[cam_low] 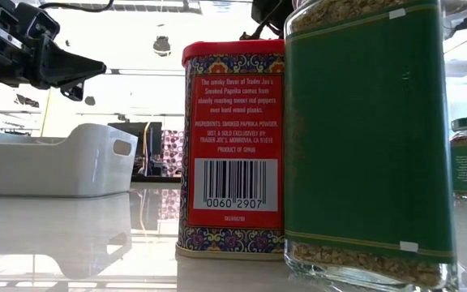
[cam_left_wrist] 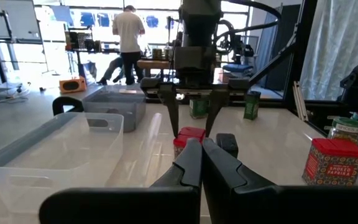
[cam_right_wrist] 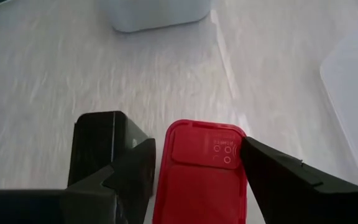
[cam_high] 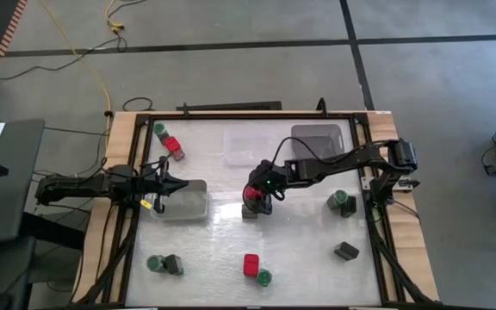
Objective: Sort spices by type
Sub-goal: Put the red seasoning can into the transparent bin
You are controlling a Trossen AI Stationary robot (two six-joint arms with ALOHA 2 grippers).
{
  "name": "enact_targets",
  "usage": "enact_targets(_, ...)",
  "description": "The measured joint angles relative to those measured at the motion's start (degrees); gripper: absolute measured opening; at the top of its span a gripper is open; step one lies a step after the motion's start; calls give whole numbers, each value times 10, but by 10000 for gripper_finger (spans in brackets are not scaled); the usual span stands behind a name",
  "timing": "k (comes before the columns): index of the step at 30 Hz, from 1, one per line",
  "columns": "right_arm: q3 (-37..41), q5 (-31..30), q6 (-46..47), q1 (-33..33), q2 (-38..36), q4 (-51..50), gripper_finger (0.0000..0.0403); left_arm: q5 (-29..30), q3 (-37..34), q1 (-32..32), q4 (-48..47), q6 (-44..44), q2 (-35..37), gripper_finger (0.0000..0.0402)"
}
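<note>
Right gripper (cam_high: pixel 257 200) sat at table centre, fingers down on either side of a red tin (cam_right_wrist: pixel 202 174); jaws part-open, a finger against each flank of the tin, which stood on the table top. Whether it was actually clamped or only bracketed, cannot tell. A dark tin (cam_right_wrist: pixel 101 146) stood just beside the red one, touching or nearly so.

Left gripper (cam_high: pixel 172 184) hovered over the clear tray (cam_high: pixel 188 209) at table left, jaws fully closed, holding nothing; the left wrist view showed its two fingers (cam_left_wrist: pixel 194 168) pressed together.

Other spices scattered:
- green-lidded jar (cam_high: pixel 159 129) and red tin (cam_high: pixel 173 146) near the far left corner
- green jar (cam_high: pixel 154 263) with dark tin (cam_high: pixel 173 264) at near left
- red tin (cam_high: pixel 251 263) with green jar (cam_high: pixel 264 277) at near centre edge
- green jar and dark tin together (cam_high: pixel 341 203) at right; lone dark tin (cam_high: pixel 346 251) nearer the front

Grey tray (cam_high: pixel 319 136) and second clear tray (cam_high: pixel 248 145) sat at the far side
</note>
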State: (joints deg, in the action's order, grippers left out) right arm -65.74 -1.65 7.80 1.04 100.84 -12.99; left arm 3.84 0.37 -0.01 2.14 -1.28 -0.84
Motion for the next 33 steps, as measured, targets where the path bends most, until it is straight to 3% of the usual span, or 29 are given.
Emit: enact_targets(33, 0, 2, 1, -4, -12, 28, 271, 0, 0, 0, 0, 0, 0, 0)
